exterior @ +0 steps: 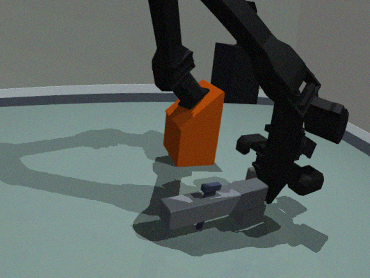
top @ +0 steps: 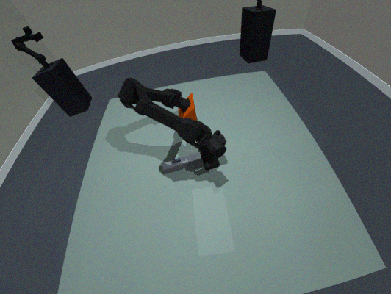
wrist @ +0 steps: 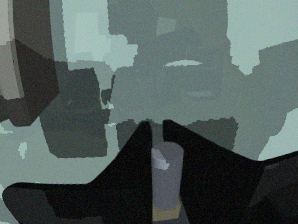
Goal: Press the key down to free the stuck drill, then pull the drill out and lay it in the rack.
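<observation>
The grey housing (top: 187, 165) (exterior: 199, 210) lies on the pale floor. The dark blue key (top: 177, 160) (exterior: 210, 187) stands up from its top, and a dark end shows below. The drill (wrist: 167, 175), a grey cylinder with a brass-coloured collar, sits between the fingers in the wrist view; in the top and exterior views the gripper hides it. My gripper (exterior: 269, 201) (wrist: 155, 128) points down at the housing's right end and is shut on the drill. A beige and brown piece (exterior: 250, 173) (wrist: 6, 50), possibly the rack, is partly hidden behind the housing.
The orange arm base (top: 189, 113) (exterior: 199, 135) stands behind the housing. The arm's links arch over it. Black pedestals (top: 256, 34) (top: 62, 88) stand at the back and back left. A lighter rectangle (top: 213, 224) shows on the floor in front of the housing.
</observation>
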Robot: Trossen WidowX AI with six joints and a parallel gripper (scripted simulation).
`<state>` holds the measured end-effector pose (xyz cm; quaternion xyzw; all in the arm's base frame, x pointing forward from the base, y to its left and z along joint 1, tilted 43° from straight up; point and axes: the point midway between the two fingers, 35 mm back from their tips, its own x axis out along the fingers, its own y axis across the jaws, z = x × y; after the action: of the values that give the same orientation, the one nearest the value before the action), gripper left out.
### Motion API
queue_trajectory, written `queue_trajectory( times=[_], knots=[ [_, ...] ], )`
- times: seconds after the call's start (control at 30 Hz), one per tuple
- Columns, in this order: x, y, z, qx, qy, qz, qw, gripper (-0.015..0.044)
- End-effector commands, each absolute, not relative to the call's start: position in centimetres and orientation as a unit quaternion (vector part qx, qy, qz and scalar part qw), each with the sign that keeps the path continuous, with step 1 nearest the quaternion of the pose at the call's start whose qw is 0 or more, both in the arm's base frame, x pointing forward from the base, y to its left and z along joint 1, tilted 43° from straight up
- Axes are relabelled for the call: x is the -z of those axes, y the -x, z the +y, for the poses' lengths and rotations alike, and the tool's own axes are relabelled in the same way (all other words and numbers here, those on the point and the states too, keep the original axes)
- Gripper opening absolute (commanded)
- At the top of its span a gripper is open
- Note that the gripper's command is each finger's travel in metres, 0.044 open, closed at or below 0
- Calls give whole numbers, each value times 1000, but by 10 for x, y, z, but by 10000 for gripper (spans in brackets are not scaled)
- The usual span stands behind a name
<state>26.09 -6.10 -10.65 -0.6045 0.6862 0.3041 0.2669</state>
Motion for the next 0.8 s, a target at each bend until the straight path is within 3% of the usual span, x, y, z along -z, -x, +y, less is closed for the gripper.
queue_trajectory(
  times=[0.0,0.77],
  knots=[
    [108,-261,-59,-304,606,685,266,0],
    [126,-262,-37,-305,607,685,265,0]
  ],
)
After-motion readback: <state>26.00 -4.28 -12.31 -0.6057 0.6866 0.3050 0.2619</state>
